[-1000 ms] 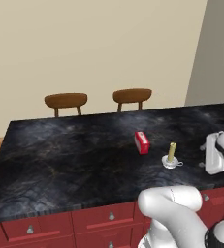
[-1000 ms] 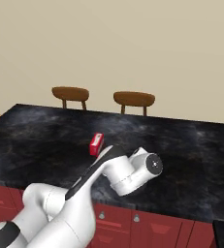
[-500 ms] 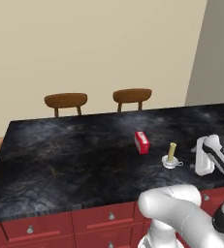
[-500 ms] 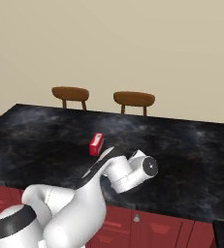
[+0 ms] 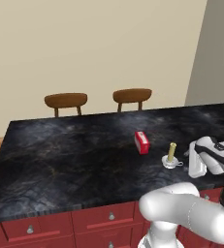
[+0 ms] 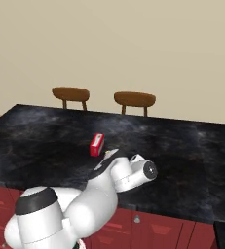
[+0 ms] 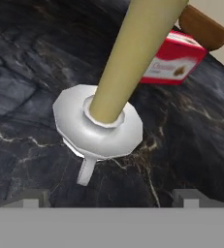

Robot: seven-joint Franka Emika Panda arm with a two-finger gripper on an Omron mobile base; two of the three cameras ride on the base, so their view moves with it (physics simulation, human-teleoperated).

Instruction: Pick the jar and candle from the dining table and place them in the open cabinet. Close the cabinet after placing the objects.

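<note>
A white robot arm reaches across the dining table (image 5: pixel 60 155), a wide island with a black marbled top and red drawer fronts, in a rendered kitchen. The candle (image 5: pixel 171 154), a short pale yellow-tan stick, stands upright in its small round white saucer holder near the island's front edge, toward the right end as the left base view shows it. The gripper (image 5: pixel 197 157) sits just to the right of the candle there, low over the stone top and apart from the holder. Seen from the hand view, the candle (image 7: pixel 114 92) rises large and close, its saucer's short handle pointing toward the camera, and the two light grey fingertips (image 7: pixel 30 199) stand far apart at the bottom, one on either side of the holder, with nothing between them; the jaws are spread wide and grip nothing. A small red box (image 5: pixel 142 142) lies on the table just behind and to the left of the candle in the left base view, and shows again past the candle from the hand. Two brown wooden chairs (image 5: pixel 66 101) stand at the far side of the island against a plain beige wall. In the right base view the arm's white elbow covers the candle's spot, and the red box (image 6: pixel 97 144) lies just beyond it.
</note>
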